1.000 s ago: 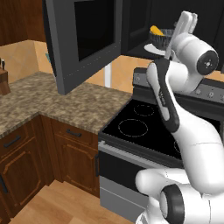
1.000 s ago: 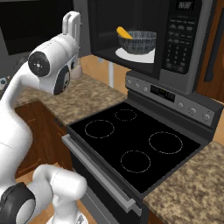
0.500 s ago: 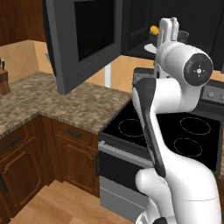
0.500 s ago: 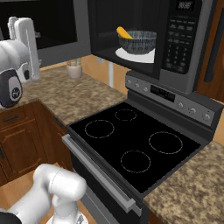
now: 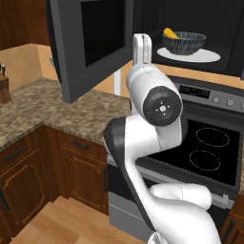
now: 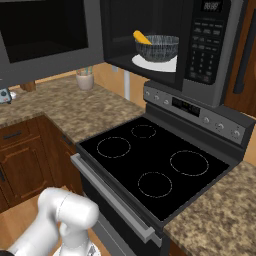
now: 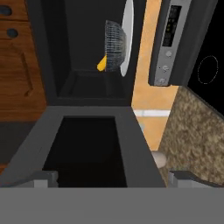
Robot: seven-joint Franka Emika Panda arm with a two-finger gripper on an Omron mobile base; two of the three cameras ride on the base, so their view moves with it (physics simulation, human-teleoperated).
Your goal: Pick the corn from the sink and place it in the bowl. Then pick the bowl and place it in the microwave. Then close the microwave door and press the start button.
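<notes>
Hand view: the claw (image 7: 107,178) is seen spread wide, nothing held, its two tips standing at either side of the microwave door (image 7: 89,144), which is swung open just ahead of them. Beyond the door, deeper along the claw's line of sight, the microwave (image 7: 83,48) cavity is seen, with the bowl (image 7: 114,45) set on the white turntable plate (image 7: 127,37). The corn (image 7: 102,64) is lodged in the bowl, one end poking past its rim.

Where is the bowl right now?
The bowl sits on the white turntable plate inside the open microwave above the stove, corn poking over its left rim.
</notes>
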